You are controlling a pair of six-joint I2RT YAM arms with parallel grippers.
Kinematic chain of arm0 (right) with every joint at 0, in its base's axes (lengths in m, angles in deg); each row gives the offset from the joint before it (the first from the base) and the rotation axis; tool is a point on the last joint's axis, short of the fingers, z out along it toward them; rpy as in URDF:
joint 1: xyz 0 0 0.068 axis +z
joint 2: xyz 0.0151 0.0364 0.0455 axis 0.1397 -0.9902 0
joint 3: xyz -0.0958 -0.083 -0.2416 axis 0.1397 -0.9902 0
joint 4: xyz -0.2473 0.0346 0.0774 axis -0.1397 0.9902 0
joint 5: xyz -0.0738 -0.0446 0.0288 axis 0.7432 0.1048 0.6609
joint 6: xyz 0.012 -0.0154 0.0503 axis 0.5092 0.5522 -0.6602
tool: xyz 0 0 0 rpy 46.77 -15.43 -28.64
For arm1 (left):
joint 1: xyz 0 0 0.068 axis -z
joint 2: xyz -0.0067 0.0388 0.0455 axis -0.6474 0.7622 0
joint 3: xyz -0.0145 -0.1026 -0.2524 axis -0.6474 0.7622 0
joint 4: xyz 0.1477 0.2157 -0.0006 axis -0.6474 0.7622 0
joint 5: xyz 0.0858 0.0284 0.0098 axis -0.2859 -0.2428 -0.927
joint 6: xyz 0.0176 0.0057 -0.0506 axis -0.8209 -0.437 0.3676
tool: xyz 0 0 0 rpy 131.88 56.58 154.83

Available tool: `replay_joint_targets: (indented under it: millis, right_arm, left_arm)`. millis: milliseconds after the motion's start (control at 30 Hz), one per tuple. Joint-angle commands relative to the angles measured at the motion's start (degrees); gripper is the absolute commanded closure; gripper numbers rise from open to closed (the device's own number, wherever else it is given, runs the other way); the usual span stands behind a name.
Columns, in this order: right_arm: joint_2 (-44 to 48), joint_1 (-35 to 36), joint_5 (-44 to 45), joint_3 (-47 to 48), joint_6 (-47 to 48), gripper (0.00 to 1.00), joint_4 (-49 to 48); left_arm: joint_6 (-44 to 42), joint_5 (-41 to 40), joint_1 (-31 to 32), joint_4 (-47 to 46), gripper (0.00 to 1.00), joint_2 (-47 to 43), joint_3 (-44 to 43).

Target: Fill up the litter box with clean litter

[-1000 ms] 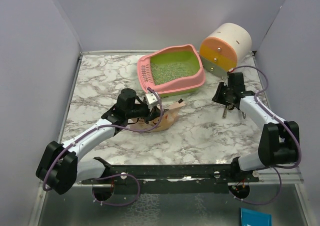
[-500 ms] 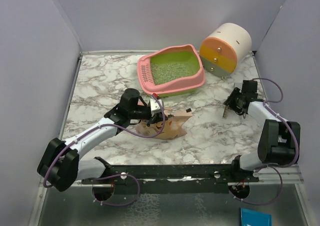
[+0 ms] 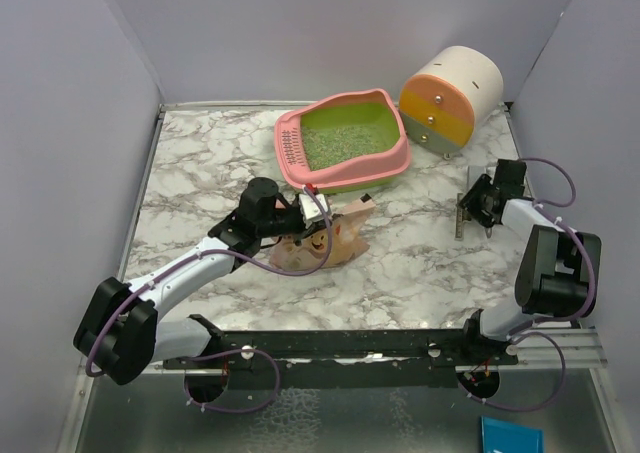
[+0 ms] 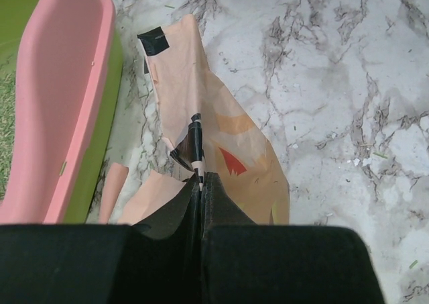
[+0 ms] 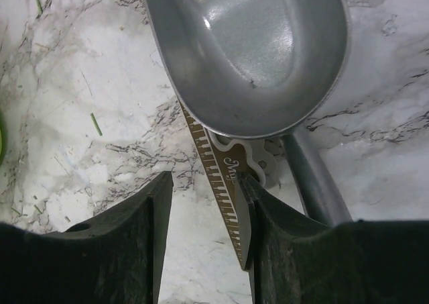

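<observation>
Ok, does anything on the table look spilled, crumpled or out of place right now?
Yes, mildly. The tan printed pouch hangs limp and crumpled over the marble table beside the pink plastic litter box, pinched by the left gripper. A few green specks are strewn on the marble near the grey metal scoop.

Brown strip (image 5: 224, 176) under the metal scoop (image 5: 248, 49) carried white ruler-type tick marks and a short cursive word starting with "M"; the rest was unreadable. Tan pouch (image 4: 201, 129) showed black, orange and red printed shapes only, with no legible characters.
</observation>
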State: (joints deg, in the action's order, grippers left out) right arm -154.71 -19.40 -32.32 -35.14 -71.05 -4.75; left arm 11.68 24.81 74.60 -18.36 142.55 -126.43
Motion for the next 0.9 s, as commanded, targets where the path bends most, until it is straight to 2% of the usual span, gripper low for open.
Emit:
replay_joint_targets:
  millis: [0,333,867]
  right_arm:
    - [1.02,-1.02,-0.36,-0.09,0.32,0.57,-2.16]
    - [6.79,-1.02,1.73,-0.81,3.19,0.57,-0.70]
    - [3.97,-1.44,7.66,-2.81,2.78,0.56,-0.95]
  left_arm:
    - [-5.12,-4.03,-0.07,-1.76,1.00,-2.24,-4.24]
    - [-13.51,-4.64,-0.07,6.18,1.00,2.07,-12.05]
    - [-19.50,-8.80,0.79,7.43,1.00,4.96,-15.90]
